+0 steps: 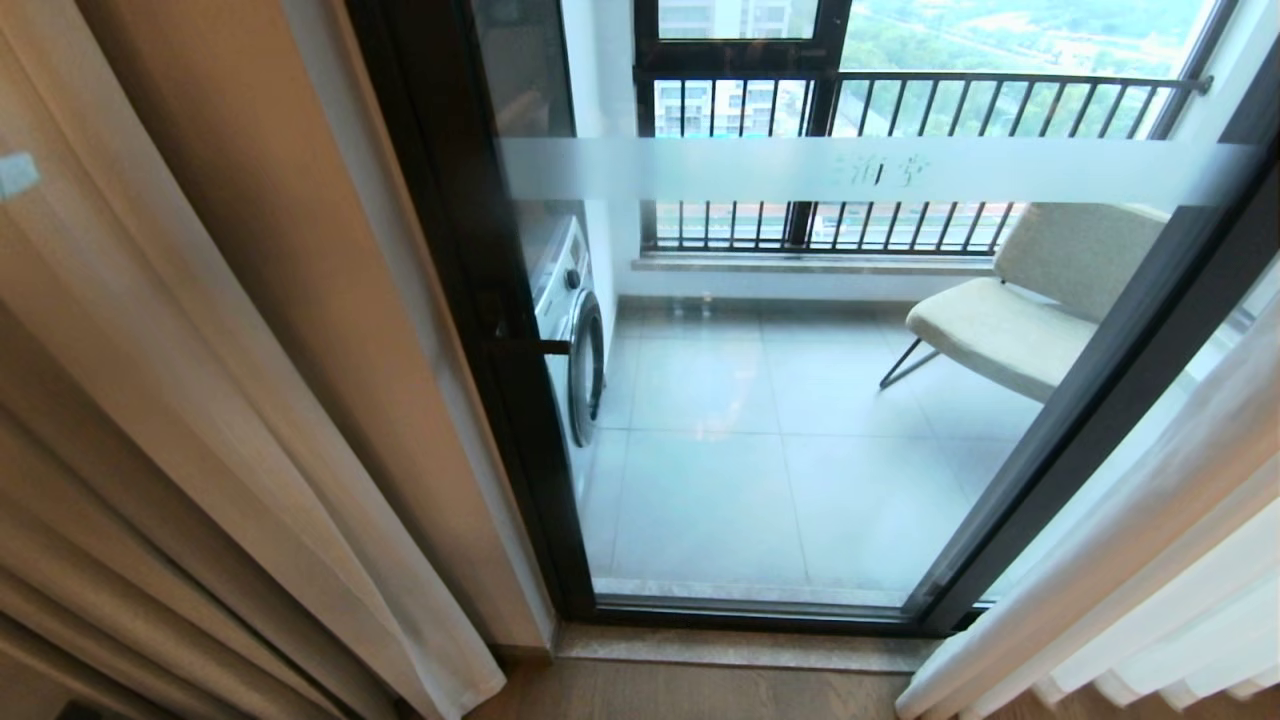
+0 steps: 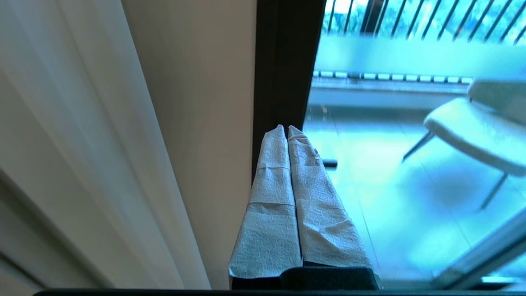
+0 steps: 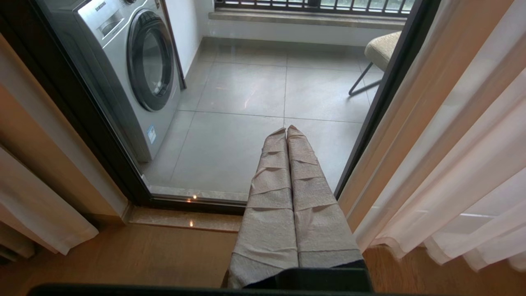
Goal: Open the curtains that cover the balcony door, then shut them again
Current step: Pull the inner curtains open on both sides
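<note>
The curtains are drawn apart. The left curtain panels (image 1: pixel 190 420), beige drape with a white sheer edge, hang bunched at the left; the white sheer right panels (image 1: pixel 1150 560) hang at the right. Between them stands the balcony door (image 1: pixel 800 400), clear glass in a black frame (image 1: pixel 480 330) with a frosted band (image 1: pixel 860 170). My left gripper (image 2: pixel 286 128) is shut and empty, its tape-wrapped fingers (image 2: pixel 275 197) pointing at the door's black frame (image 2: pixel 283 74) beside the left curtain (image 2: pixel 82 144). My right gripper (image 3: pixel 286 130) is shut and empty, low before the door glass, beside the right curtain (image 3: pixel 460 144).
Behind the glass are a washing machine (image 1: pixel 575 330), a beige chair (image 1: pixel 1020 310), grey floor tiles and a black-barred railing window (image 1: pixel 900 100). A stone threshold (image 1: pixel 740 650) and wooden floor (image 3: pixel 123 255) lie at the door's foot. Only the tip of my left gripper shows in the head view, at the left edge.
</note>
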Robot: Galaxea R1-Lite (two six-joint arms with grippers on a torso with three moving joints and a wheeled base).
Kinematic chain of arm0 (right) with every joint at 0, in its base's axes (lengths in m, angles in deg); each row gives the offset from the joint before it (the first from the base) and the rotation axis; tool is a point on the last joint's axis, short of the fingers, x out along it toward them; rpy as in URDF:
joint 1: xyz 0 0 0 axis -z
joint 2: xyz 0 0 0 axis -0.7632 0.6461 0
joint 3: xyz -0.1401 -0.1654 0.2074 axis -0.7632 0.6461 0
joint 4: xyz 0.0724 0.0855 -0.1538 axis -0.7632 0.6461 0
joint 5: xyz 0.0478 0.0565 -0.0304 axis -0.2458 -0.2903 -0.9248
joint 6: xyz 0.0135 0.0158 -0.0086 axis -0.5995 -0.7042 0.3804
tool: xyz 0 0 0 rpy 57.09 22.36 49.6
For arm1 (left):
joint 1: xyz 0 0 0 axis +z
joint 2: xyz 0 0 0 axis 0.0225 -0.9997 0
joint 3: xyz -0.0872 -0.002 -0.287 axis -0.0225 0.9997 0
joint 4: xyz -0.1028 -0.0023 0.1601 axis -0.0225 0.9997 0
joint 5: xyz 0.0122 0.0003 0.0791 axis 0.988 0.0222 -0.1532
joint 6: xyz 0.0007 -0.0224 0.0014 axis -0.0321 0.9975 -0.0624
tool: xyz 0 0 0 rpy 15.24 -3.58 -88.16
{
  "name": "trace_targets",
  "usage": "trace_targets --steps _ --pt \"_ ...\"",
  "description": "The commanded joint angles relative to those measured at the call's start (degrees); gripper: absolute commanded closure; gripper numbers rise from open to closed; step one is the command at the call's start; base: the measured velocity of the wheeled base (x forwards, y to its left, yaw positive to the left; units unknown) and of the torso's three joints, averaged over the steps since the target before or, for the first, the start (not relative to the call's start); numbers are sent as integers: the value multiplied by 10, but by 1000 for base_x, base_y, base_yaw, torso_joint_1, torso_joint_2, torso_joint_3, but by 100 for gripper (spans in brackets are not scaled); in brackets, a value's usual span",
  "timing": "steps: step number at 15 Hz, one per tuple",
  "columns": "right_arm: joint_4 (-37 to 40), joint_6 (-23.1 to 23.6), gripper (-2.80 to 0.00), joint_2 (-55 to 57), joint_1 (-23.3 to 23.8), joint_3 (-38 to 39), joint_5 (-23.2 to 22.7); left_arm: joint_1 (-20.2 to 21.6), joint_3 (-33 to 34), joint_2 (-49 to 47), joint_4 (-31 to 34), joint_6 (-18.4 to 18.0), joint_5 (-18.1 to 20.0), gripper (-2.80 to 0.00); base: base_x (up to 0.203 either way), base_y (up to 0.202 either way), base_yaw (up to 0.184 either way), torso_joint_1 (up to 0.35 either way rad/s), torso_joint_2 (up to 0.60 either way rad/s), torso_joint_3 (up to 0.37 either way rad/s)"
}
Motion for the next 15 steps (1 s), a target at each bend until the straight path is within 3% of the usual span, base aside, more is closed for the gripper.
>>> trace_targets --steps 1,10,15 --pt "0 0 0 0 -1 0 0 -1 94 68 -2 -1 0 0 0 0 0 0 0 0" --pt "0 0 0 0 -1 0 0 -3 478 386 4 -10 -11 0 0 0 0 0 0 0" --pt "0 0 0 0 -1 0 0 -15 502 526 115 -40 -59 0 0 0 0 0 0 0"
